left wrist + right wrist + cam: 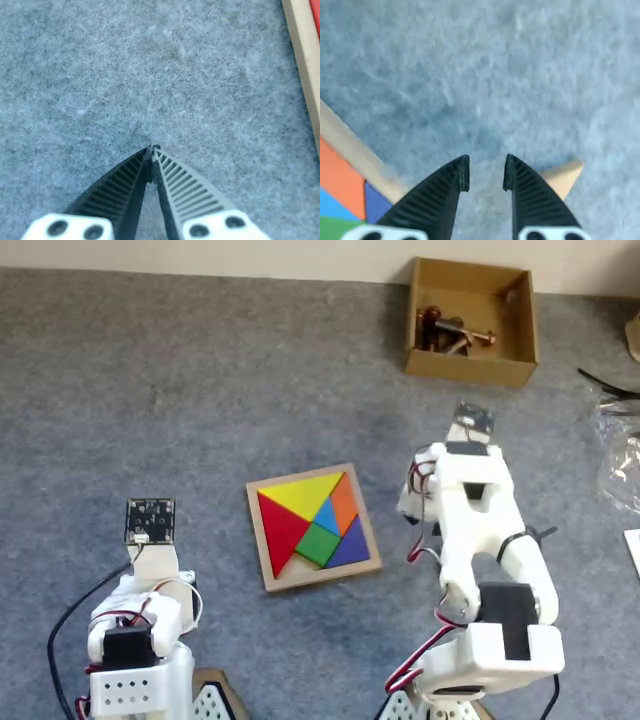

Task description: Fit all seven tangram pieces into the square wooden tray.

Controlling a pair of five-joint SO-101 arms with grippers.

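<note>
The square wooden tray [325,577] lies mid-surface, filled with coloured tangram pieces [300,495]. Just beside it hangs the right gripper [485,172], slightly spread. The left gripper [151,150], pressed together, hovers over the grey surface [150,390].

The square wooden tray [325,576] is pale, unpainted wood. Inside it are a yellow triangle [300,495], a red triangle [280,530], an orange piece [345,505], a light blue piece [326,517], a green square [318,543] and a deep blue-violet triangle [352,548]. The table covering [150,390] is mottled grey felt.

The left arm [135,640] and right arm [490,540] are white with black blocks and red wires. The left gripper [151,148] has one black and one grey finger, both ribbed. The right gripper [486,172] has ribbed fingers that look black.

At the table's far edge, the cardboard box [470,365] is brown and holds copper-coloured metal pieces [450,332].
</note>
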